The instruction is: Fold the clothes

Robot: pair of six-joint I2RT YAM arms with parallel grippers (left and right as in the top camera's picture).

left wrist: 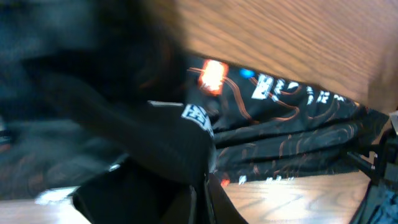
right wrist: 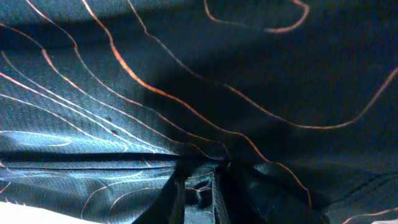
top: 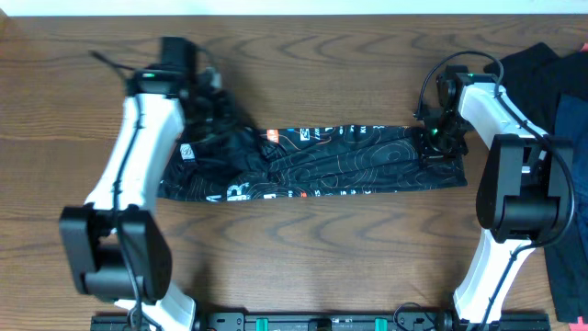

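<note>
A black garment with orange contour lines and white lettering (top: 322,164) lies stretched in a long band across the middle of the wooden table. My left gripper (top: 213,112) is shut on its upper left corner, lifting a fold of cloth; the left wrist view shows the black cloth (left wrist: 161,134) bunched over the closed fingers (left wrist: 202,199). My right gripper (top: 439,138) is part open on the garment's right end, pressed low on the cloth; the right wrist view shows the fabric (right wrist: 186,81) between the fingers (right wrist: 214,186).
A pile of dark clothes (top: 562,78) lies at the table's right edge, behind the right arm, with more dark cloth (top: 568,267) lower right. Bare wood (top: 322,248) lies in front of the garment and behind it.
</note>
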